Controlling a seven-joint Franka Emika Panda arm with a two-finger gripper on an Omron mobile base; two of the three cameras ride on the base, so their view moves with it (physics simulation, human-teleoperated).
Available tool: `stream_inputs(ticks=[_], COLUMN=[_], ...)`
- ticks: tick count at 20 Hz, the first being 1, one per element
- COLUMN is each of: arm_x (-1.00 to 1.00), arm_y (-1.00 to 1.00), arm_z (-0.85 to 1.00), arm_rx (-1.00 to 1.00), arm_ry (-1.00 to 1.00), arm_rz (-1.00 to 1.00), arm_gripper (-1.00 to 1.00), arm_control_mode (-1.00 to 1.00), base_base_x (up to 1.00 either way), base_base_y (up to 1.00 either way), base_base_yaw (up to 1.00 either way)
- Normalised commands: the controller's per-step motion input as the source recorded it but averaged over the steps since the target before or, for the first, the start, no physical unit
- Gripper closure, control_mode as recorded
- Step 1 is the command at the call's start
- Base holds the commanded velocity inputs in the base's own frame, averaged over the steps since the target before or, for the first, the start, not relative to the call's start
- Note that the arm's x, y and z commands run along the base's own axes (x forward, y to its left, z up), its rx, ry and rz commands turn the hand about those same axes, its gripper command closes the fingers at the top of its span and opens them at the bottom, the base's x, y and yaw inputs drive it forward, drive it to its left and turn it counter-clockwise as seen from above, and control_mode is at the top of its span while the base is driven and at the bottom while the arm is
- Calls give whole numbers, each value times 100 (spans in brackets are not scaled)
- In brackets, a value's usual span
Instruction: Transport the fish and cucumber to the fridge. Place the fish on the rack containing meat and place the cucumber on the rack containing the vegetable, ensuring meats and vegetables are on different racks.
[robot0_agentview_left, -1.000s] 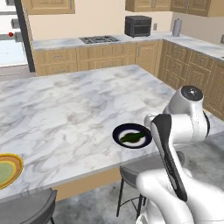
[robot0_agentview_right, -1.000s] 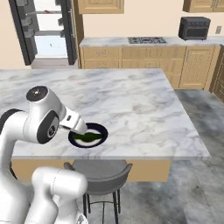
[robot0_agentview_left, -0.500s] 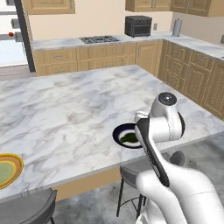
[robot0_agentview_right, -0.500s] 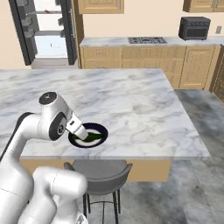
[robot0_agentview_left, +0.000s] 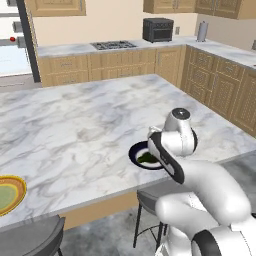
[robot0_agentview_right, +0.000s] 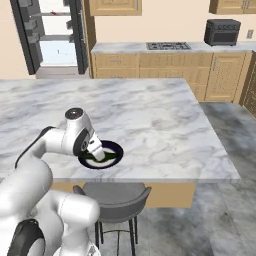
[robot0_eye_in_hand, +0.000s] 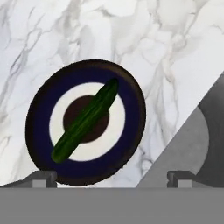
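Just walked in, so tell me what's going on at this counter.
The white arm is bent low over the marble island, its hand open above a dark-rimmed plate near the counter's edge. The cucumber lies diagonally across that plate, untouched; nothing is held. The fridge stands open across the kitchen. A stool sits below the counter by the plate.

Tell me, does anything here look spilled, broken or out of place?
Nothing is spilled or broken. The one oddity: the tall silver-grey fridge stands open in the background. The dark green oblong cucumber lies diagonally across a round dark-rimmed plate near the edge of the marble island counter, with the open end effector above it.
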Motion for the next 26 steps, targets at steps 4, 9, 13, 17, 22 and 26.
stream_inputs(ticks=[4, 9, 13, 17, 22, 26], arm_x=[77, 76, 66, 18, -8, -42], arm_y=[0, 0, 0, 0, 0, 0], arm_z=[-29, -31, -44, -37, -16, 0], arm_rx=[0, 1, 4, 1, 0, 0], arm_ry=[13, 18, 16, 5, 5, 0], arm_rz=[-5, -1, 0, 0, -13, -19], arm_gripper=[-100, -100, -100, -100, -100, -100], arm_control_mode=[-100, -100, -100, -100, -100, -100], base_base_x=[0, 0, 0, 0, 0, 0], base_base_y=[0, 0, 0, 0, 0, 0], base_base_yaw=[0, 0, 0, 0, 0, 0])
